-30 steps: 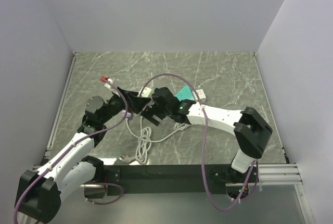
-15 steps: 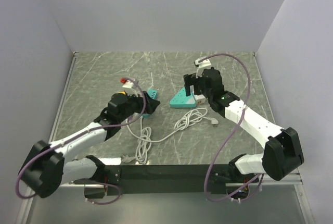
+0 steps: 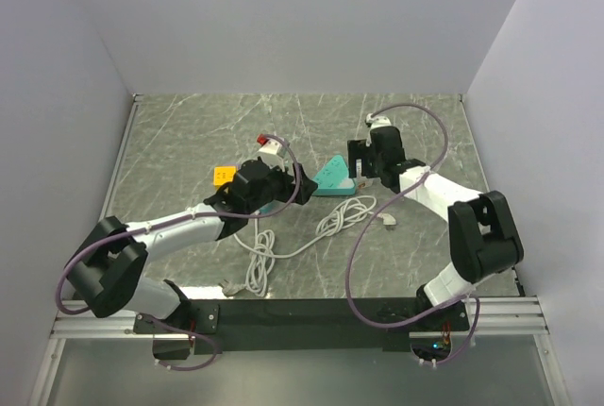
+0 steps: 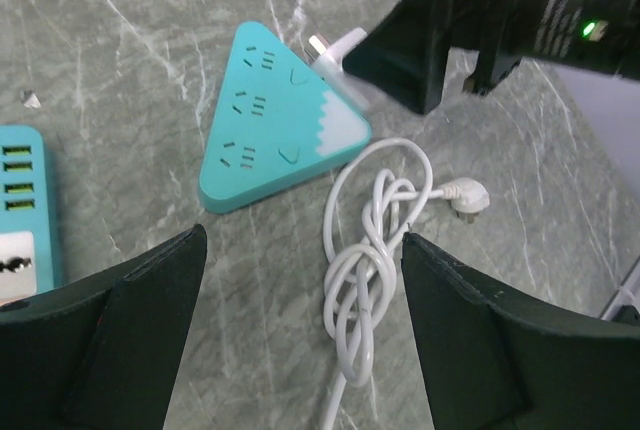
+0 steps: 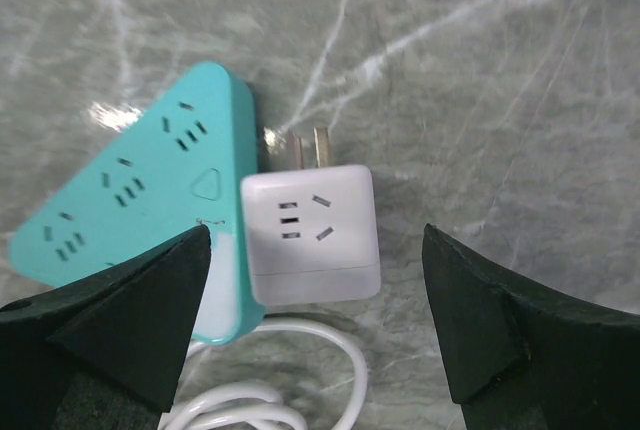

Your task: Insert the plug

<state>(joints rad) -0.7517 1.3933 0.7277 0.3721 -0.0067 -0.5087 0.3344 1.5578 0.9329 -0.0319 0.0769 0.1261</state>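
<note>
Though open, right gripper (image 5: pixel 314 250) above adapter (image 5: pixel 311 218)

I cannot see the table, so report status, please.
Both open: left gripper, right gripper. White adapter loose beside strip, prongs bare, not inserted. Coiled cable near strip, sockets uncovered.

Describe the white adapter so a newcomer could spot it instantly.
On the marble table, find the teal triangular power strip. Beside its edge lies a white cube adapter. Unlike the coiled white cable nearby, it is boxy, with two flat prongs and a socket face.
</note>
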